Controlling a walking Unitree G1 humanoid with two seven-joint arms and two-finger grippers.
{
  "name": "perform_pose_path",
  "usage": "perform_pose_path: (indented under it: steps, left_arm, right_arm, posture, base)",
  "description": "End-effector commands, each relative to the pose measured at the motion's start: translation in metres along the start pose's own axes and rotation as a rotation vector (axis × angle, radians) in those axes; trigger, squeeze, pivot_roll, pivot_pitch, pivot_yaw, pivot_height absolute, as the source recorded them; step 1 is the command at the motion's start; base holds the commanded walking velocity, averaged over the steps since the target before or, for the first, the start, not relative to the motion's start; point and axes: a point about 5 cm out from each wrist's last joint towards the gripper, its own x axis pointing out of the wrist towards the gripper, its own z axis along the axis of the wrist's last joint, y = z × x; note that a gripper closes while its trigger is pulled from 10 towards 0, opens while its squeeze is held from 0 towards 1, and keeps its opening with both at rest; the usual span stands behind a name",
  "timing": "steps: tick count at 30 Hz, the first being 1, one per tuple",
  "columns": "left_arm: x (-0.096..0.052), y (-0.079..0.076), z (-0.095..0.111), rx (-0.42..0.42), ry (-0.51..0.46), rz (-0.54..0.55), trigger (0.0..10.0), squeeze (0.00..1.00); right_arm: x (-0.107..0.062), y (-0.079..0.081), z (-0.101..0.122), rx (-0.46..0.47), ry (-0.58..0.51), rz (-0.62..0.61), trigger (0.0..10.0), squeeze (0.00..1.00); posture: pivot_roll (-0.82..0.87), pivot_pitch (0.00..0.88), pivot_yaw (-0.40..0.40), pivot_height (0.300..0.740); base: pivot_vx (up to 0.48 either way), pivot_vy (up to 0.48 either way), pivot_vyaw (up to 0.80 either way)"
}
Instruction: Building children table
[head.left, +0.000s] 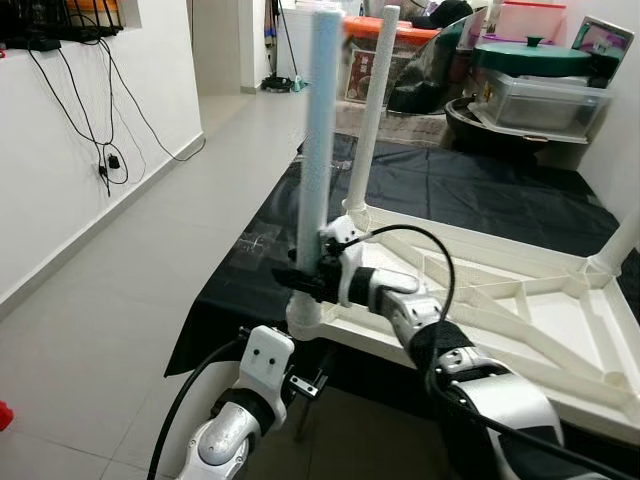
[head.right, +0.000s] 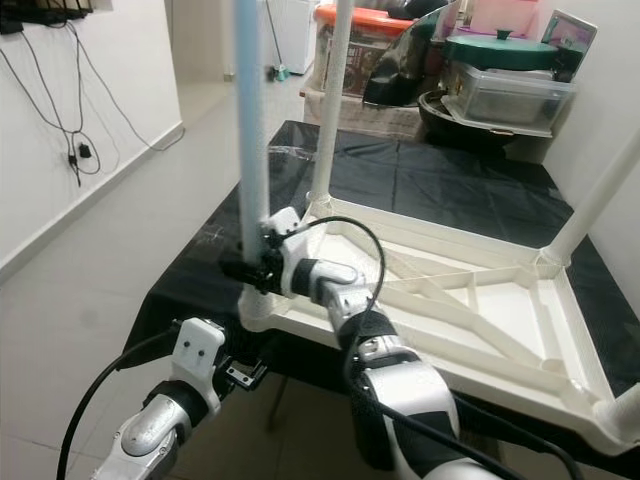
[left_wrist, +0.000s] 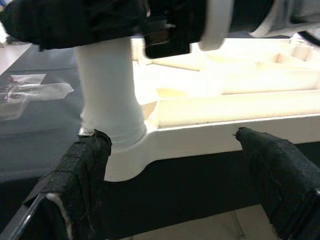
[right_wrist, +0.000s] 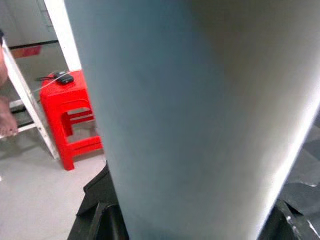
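Here the surface is a desk (head.left: 480, 195) draped in black cloth, standing on a pale tiled floor (head.left: 150, 260) beside a white wall (head.left: 50, 150) with dangling black cables (head.left: 105, 150). Beyond the desk's far edge sit stacked storage boxes (head.left: 545, 95) and a green lid (head.left: 530, 55).

The children's table (head.right: 470, 320) lies upside down on the black cloth, its ribbed white underside facing up. A pale blue leg (head.left: 318, 150) stands upright in the near-left corner socket (head.left: 305, 318), and a white leg (head.left: 372, 110) rises from the far-left corner; another white leg (head.right: 600, 200) rises at the far-right corner.

The right gripper (head.left: 300, 278) is clenched around the pale blue leg low down, just above the socket, the silver arm reaching across the table's near rim. The left gripper (left_wrist: 175, 180) sits just above the level of the desk edge, near that same corner, released, with its two black fingers (left_wrist: 82, 175) spread wide: one lies against the base of the socket, the other is apart by the table's rim.

The left wrist view gives the socket collar from close by, with the leg seated in it and the right gripper above. The right wrist view looks past the leg's broad surface to a red plastic stool (right_wrist: 70, 117) on the floor, a white ladder rail (right_wrist: 30, 110) and a person's bare foot (right_wrist: 7, 120) at the frame's edge.
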Motion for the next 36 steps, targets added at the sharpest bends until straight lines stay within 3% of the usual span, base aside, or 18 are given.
perform_pose_path:
  steps: [1,4,5,6,7,8,10,12,14,19,20,24,25,26,27,31,34,36]
  left_arm:
    - [0.000,-0.002,-0.003,-0.004,0.010,-0.008,10.0,0.00]
    - [0.001,-0.001,-0.003,-0.006,0.010,-0.010,10.0,0.00]
    - [0.001,-0.001,-0.003,-0.006,0.010,-0.010,10.0,0.00]
    - [0.001,-0.001,-0.002,-0.006,0.010,-0.011,10.0,0.00]
    - [0.001,-0.001,-0.002,-0.006,0.010,-0.011,10.0,0.00]
    - [0.001,0.000,-0.002,-0.006,0.011,-0.012,10.0,0.00]
    - [0.001,0.000,-0.002,-0.006,0.011,-0.012,10.0,0.00]
    - [0.001,0.000,-0.002,-0.004,0.011,-0.013,10.0,0.00]
    - [0.001,0.000,-0.002,-0.003,0.011,-0.012,10.0,0.00]
    - [0.001,0.000,-0.002,-0.002,0.010,-0.011,10.0,0.00]
    - [0.001,0.000,-0.002,-0.003,0.011,-0.012,10.0,0.00]
    - [0.002,0.000,-0.002,-0.004,0.011,-0.013,10.0,0.00]
    - [0.002,0.000,-0.002,-0.004,0.013,-0.015,10.0,0.00]
    - [0.002,0.000,-0.002,-0.004,0.013,-0.015,10.0,0.00]
    - [0.002,-0.001,-0.002,-0.004,0.014,-0.016,10.0,0.00]
    - [0.002,-0.001,-0.003,-0.003,0.015,-0.017,10.0,0.00]
    - [0.002,-0.002,-0.005,0.000,0.016,-0.020,10.0,0.00]
    - [0.002,-0.002,-0.005,0.000,0.016,-0.020,10.0,0.00]
  right_arm:
    - [0.000,-0.002,-0.005,0.068,-0.017,-0.072,0.0,0.00]
    - [-0.017,-0.031,0.008,0.161,-0.175,-0.472,0.0,0.00]
    - [-0.017,-0.031,0.008,0.161,-0.175,-0.472,0.0,0.00]
    - [-0.026,-0.043,0.009,0.183,-0.200,-0.656,0.0,0.00]
    - [-0.026,-0.043,0.009,0.183,-0.200,-0.656,0.0,0.00]
    - [-0.041,-0.055,0.007,0.190,-0.205,-0.915,0.0,0.00]
    - [-0.041,-0.055,0.007,0.190,-0.205,-0.915,0.0,0.00]
    - [-0.055,-0.056,-0.006,0.203,-0.177,-1.178,0.0,0.00]
    - [-0.057,-0.052,-0.012,0.220,-0.157,-1.267,0.0,0.00]
    - [-0.054,-0.046,-0.018,0.243,-0.133,-1.305,0.0,0.00]
    - [-0.045,-0.039,-0.022,0.279,-0.122,-1.275,10.0,0.00]
    - [-0.035,-0.034,-0.021,0.299,-0.124,-1.205,10.0,0.00]
    - [-0.029,-0.030,-0.018,0.296,-0.158,-1.129,10.0,1.00]
    - [-0.029,-0.030,-0.018,0.296,-0.158,-1.129,10.0,1.00]
    - [-0.027,-0.031,-0.009,0.255,-0.212,-1.045,10.0,0.00]
    - [-0.028,-0.035,0.002,0.191,-0.276,-0.935,10.0,0.00]
    - [-0.039,-0.049,0.019,0.133,-0.269,-0.528,10.0,0.00]
    - [-0.039,-0.049,0.019,0.133,-0.269,-0.528,10.0,0.00]
  posture:
    - [0.08,0.000,-0.088,0.740]
    - [0.07,0.000,-0.080,0.740]
    - [0.07,0.000,-0.080,0.740]
    - [0.06,0.000,-0.079,0.740]
    - [0.06,0.000,-0.079,0.740]
    - [0.06,0.000,-0.074,0.740]
    - [0.06,0.000,-0.074,0.740]
    - [0.06,0.000,-0.078,0.740]
    - [0.07,0.000,-0.077,0.740]
    - [0.07,0.000,-0.077,0.740]
    - [0.07,0.000,-0.080,0.740]
    - [0.07,0.000,-0.080,0.740]
    - [0.06,0.000,-0.079,0.740]
    - [0.06,0.000,-0.079,0.740]
    - [0.06,0.000,-0.086,0.740]
    - [0.06,0.000,-0.085,0.740]
    - [0.06,0.000,-0.087,0.740]
    - [0.06,0.000,-0.087,0.740]
  base:
    - [0.000,0.000,0.00]
    - [0.000,0.000,0.00]
    - [0.000,0.000,0.00]
    - [0.000,0.000,0.00]
    - [0.000,0.000,0.00]
    - [0.000,0.000,0.00]
    - [0.000,0.000,0.00]
    - [0.000,0.000,0.00]
    - [0.000,0.000,0.00]
    - [0.000,0.000,0.00]
    - [0.000,0.000,0.00]
    - [0.000,0.000,0.00]
    - [0.000,0.000,0.00]
    - [0.000,0.000,0.00]
    - [0.000,0.000,0.00]
    - [0.000,0.000,0.00]
    - [0.000,0.000,0.00]
    - [0.000,0.000,0.00]
